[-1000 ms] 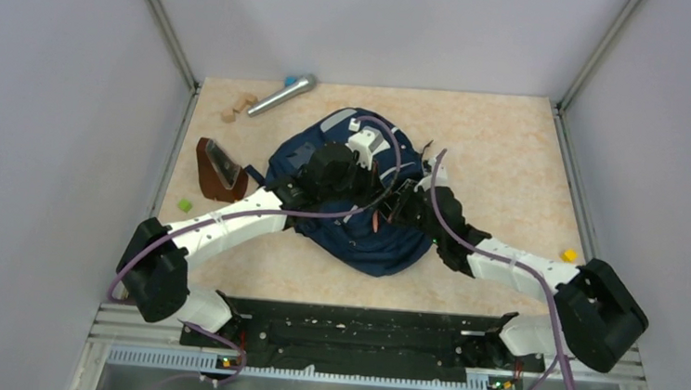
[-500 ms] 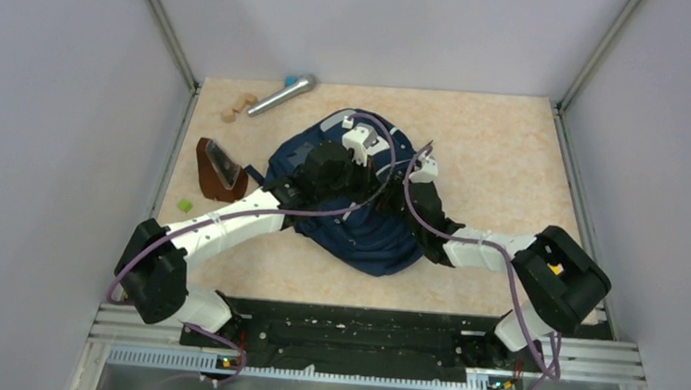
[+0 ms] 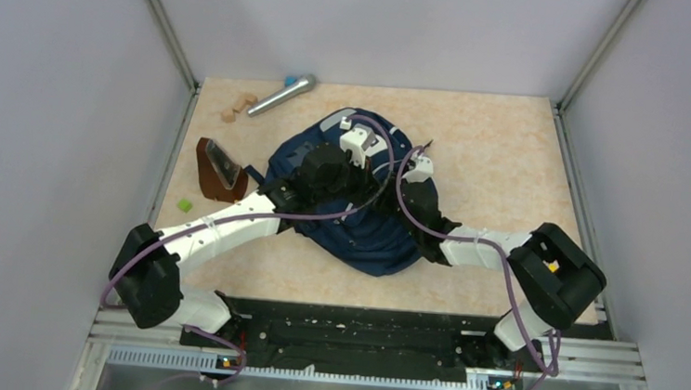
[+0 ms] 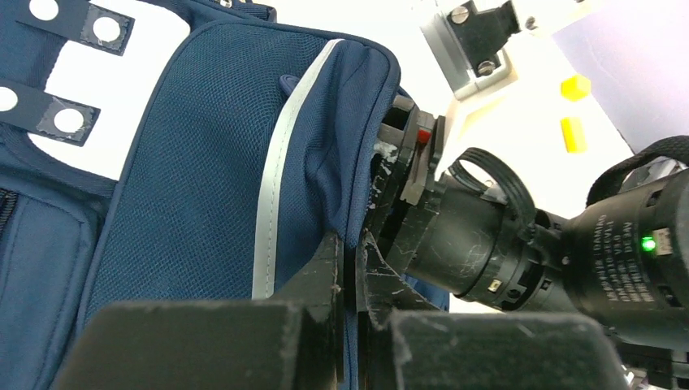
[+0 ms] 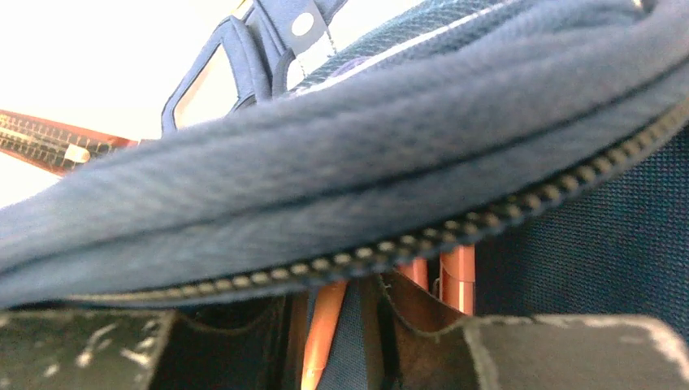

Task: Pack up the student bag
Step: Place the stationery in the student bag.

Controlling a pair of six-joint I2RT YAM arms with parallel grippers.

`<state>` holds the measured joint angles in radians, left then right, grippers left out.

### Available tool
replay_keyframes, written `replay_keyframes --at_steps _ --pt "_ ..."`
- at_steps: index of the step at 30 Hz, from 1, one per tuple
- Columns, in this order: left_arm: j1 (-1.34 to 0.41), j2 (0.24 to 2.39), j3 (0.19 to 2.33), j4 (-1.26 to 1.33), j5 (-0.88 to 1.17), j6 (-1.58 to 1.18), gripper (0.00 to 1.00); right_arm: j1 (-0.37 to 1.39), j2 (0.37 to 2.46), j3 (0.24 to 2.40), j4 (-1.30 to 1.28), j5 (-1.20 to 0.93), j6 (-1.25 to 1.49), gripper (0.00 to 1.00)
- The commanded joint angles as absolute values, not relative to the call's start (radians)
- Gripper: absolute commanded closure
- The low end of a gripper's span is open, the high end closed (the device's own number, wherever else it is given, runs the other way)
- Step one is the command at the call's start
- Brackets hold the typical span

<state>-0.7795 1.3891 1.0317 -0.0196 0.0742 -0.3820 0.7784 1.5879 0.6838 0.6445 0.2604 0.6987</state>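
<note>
Left tool (image 4: 351,268) is clamped narrow on a fold of the large navy-blue fabric backpack with light grey stripes (image 3: 371,239). It grips the cloth just beside one stripe and holds that rim of the opening up. The backpack lies near the middle of the beige marbled desk (image 3: 503,152), between the two arms. Right tool (image 5: 333,325) is pushed in under the raised zip edge (image 5: 455,231), inside the mouth of the bag. Its jaws stand a narrow way apart with thin orange sticks (image 5: 459,276), possibly pencils, between and just behind them; whether it grips them cannot be told. Judgement: packing is under way, with at least those sticks at or inside the opening. Several items lie on the desk, apart from the bag:

- a silver microphone with a small blue item beside it at the far left
- small pale wooden blocks (image 3: 237,107) just beside the microphone
- a brown wedge-shaped stand carrying a dark flat item (image 3: 218,168) near the left edge
- a small green block (image 3: 184,205) nearer the bases
- a small yellow block (image 3: 552,265) close to the right arm's elbow

Which of these belong in the bag cannot be determined. The zip is open, so closing it remains outstanding.
</note>
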Motion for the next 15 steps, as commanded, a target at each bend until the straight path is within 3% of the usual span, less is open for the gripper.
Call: replay_keyframes --at_steps 1,9,15 --pt "-0.801 1.337 1.049 0.018 0.086 -0.331 0.98 0.8 1.495 0.708 0.651 0.26 0.596 0.7" --pt "-0.799 1.338 1.059 0.007 0.033 -0.317 0.98 0.801 1.303 0.642 0.543 0.227 0.508 0.56" --pt "-0.799 1.339 1.057 0.003 0.009 -0.31 0.98 0.786 1.146 0.585 0.372 0.315 0.459 0.51"
